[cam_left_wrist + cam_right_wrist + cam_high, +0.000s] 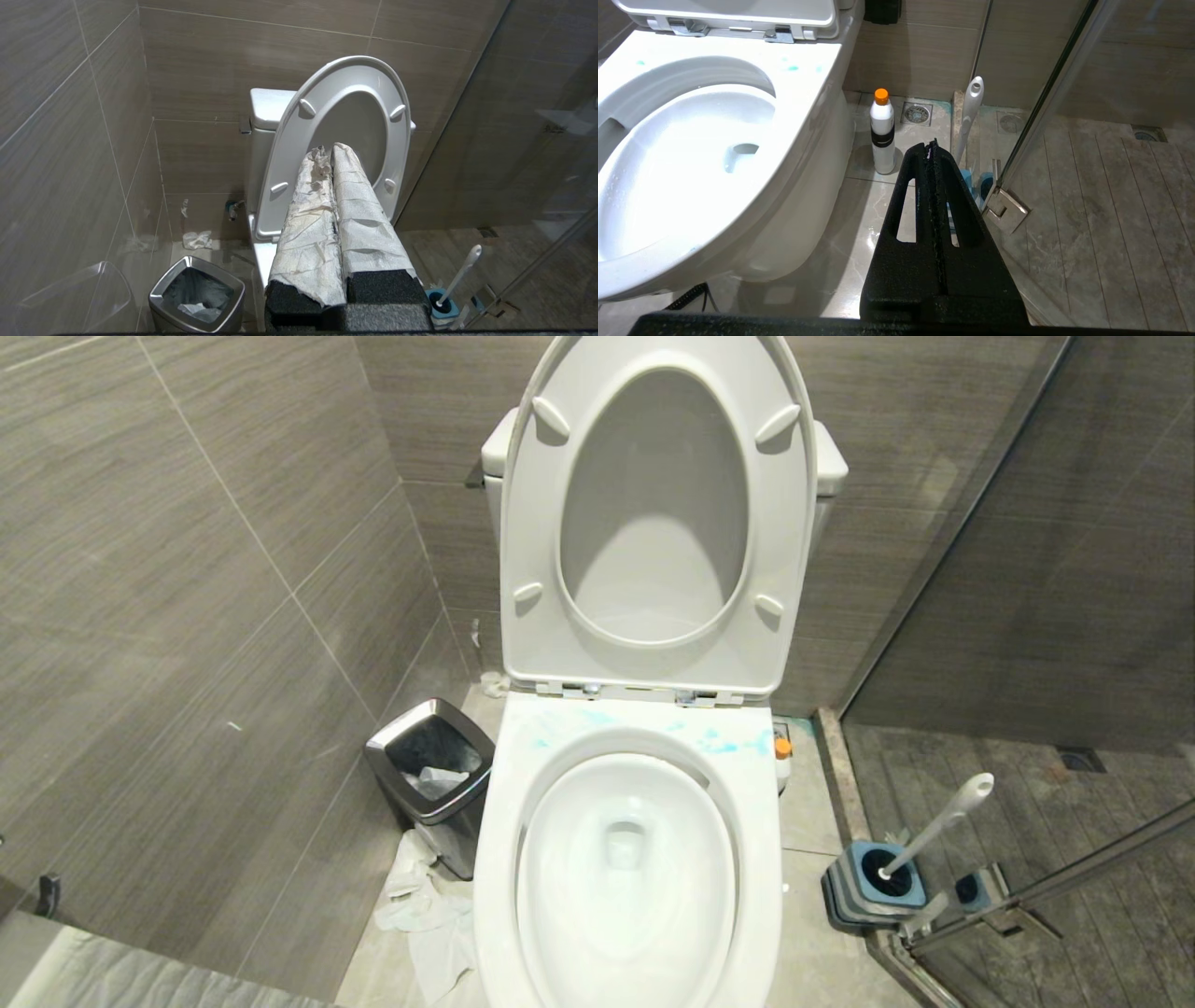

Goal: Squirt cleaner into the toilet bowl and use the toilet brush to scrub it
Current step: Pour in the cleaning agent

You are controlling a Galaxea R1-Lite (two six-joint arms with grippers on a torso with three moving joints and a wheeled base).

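Note:
The white toilet bowl stands open below me, seat and lid raised. Turquoise cleaner is smeared on the back of its rim, and the water looks clear. The toilet brush leans in its blue-and-grey holder right of the bowl. A white bottle with an orange cap stands on the floor between them. My left gripper, its fingers wrapped in white paper, is shut and empty, held high facing the raised seat. My right gripper is shut and empty, low beside the bowl.
A square steel bin stands left of the bowl, with crumpled paper on the floor in front of it. A glass shower door with a metal hinge closes off the right side. Tiled walls stand close on the left.

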